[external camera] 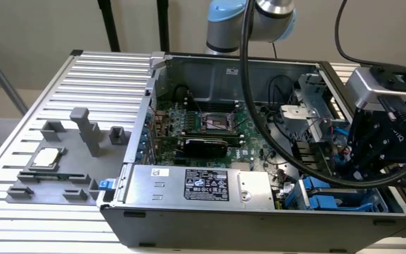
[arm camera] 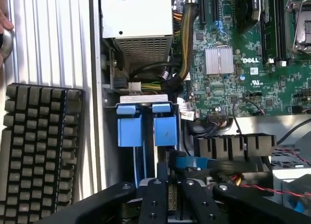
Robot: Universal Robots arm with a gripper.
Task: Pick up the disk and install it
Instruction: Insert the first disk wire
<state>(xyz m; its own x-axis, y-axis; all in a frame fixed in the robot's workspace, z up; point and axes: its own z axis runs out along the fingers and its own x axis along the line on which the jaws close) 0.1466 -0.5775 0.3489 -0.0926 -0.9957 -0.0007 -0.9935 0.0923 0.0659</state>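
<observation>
Disk (arm camera: 171, 204) edge-on, clenched in end effector (arm camera: 171, 187) (above blue cage (arm camera: 129, 129)); chassis wall (arm camera: 97, 112) near.

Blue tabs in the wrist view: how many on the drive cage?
2: the blue tabs sit side by side at the cage's end, one nearer the keyboard, the other nearer the motherboard. More may be hidden.

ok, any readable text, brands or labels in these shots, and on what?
"DELL": white print on the green motherboard, beside its small silver heatsink.
Black label on the power supply: print too small to read.
White sticker on the same power supply: unreadable.
Keyboard keys: legends not legible.
</observation>
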